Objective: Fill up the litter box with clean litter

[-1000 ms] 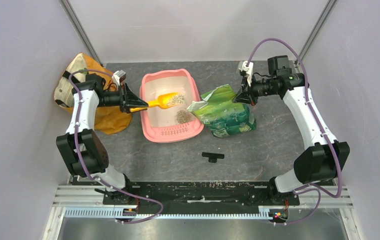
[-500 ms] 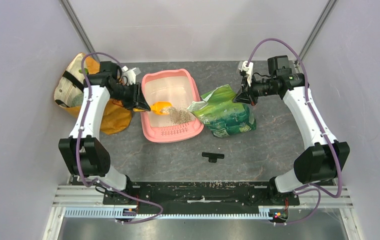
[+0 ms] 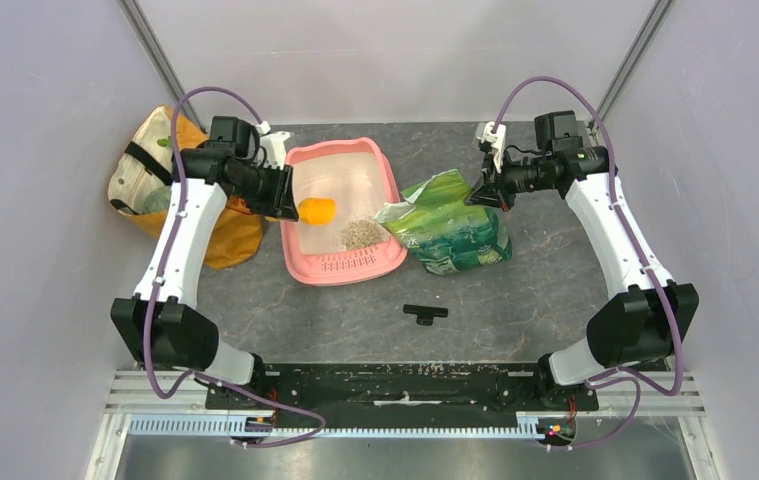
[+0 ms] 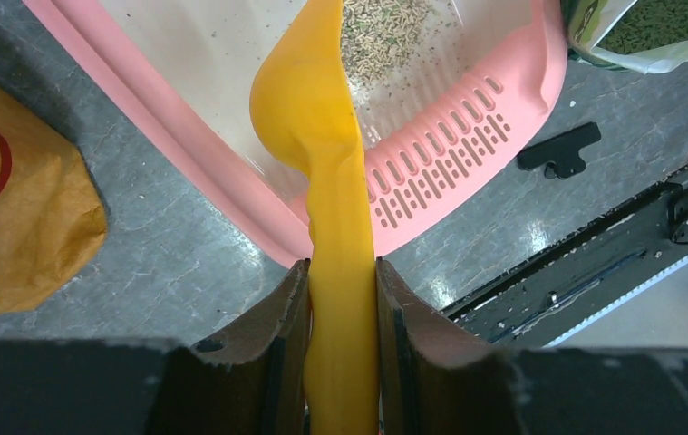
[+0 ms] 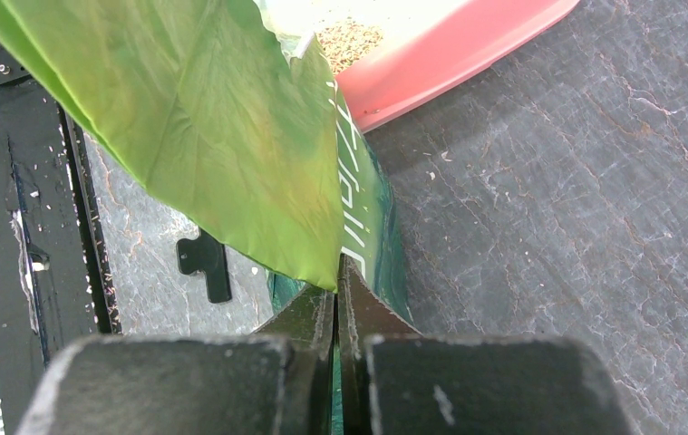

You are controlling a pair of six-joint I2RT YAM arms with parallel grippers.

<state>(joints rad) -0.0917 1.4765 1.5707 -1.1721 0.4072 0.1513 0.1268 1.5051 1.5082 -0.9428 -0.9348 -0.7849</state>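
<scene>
The pink litter box (image 3: 347,268) lies mid-table with its slotted lip (image 4: 449,159) toward the arms. A small pile of grey-beige litter (image 3: 359,234) rests on its pale floor near that lip, also visible in the left wrist view (image 4: 385,27). My left gripper (image 3: 283,205) (image 4: 341,267) is shut on the handle of an orange scoop (image 3: 316,211) (image 4: 308,100), held over the box's left side, rolled over with no granules showing on it. My right gripper (image 3: 477,193) (image 5: 337,272) is shut on the edge of the green foil bag (image 3: 450,225) (image 5: 186,118), just right of the box.
An orange-tan fabric bag (image 3: 220,240) (image 4: 14,208) sits left of the box, under the left arm. A small black T-shaped part (image 3: 424,313) (image 5: 206,263) lies on the table in front of the green bag. The black base rail (image 3: 385,385) runs along the near edge.
The left arm turned its gripper and rolled the scoop over. The litter it carried dropped into the box, and the pile near the lip grew. The right arm stayed still.
</scene>
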